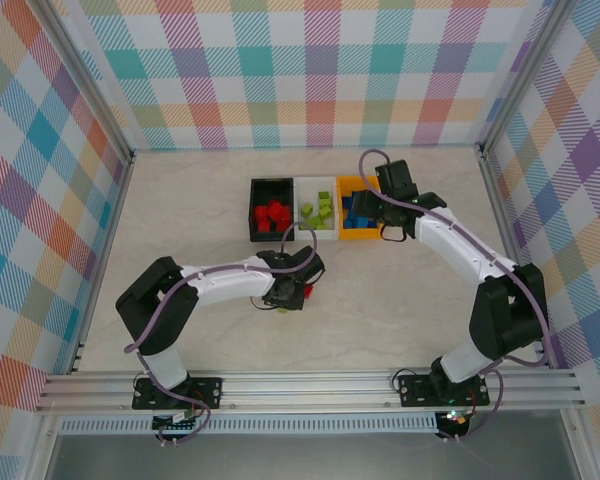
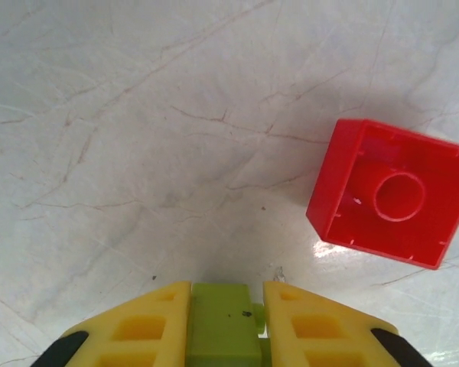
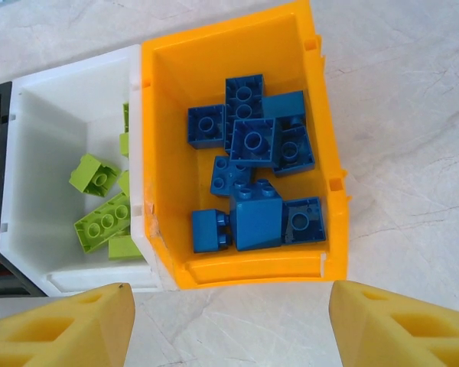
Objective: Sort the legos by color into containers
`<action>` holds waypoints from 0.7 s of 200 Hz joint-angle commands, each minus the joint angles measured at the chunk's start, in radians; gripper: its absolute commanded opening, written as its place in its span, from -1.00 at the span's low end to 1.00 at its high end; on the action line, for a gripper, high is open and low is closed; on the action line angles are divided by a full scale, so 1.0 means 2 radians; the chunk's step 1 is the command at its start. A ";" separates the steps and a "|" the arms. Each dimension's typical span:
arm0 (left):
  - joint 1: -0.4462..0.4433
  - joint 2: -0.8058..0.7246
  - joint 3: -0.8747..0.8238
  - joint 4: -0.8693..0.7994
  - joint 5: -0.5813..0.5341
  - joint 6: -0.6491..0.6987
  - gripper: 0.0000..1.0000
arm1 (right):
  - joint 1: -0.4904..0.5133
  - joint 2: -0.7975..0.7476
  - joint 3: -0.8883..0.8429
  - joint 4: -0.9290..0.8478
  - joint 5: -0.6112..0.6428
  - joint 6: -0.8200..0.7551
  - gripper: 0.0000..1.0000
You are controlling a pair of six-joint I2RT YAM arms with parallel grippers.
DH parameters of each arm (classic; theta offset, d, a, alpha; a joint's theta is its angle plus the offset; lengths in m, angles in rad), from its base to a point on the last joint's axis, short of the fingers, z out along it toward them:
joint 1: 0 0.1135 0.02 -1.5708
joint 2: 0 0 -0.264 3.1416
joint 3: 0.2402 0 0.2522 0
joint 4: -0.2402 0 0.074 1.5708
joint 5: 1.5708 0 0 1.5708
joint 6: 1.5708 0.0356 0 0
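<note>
Marbled desk (image 2: 138,115) sits beneath the left end effector (image 2: 226,302), clenched on a lime lego (image 2: 223,332); it should lift straight, clear of the nearby red lego (image 2: 390,199), toward the white container (image 3: 61,115). Right end effector (image 3: 229,325) hangs released.

Bright, even overhead light leaves soft shadows on the table (image 2: 138,115), a small glare patch there, and sharp focus throughout.
</note>
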 commanded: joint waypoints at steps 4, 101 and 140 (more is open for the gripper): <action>0.001 -0.027 0.053 -0.031 -0.038 -0.005 -0.64 | 0.000 -0.031 -0.032 0.014 0.005 0.020 0.36; 0.114 0.201 0.429 -0.058 -0.099 0.020 -0.69 | 0.002 -0.089 -0.131 0.023 -0.019 0.027 0.37; 0.115 0.290 0.550 -0.098 -0.101 0.020 -0.66 | 0.026 -0.127 -0.177 0.044 -0.050 0.014 0.38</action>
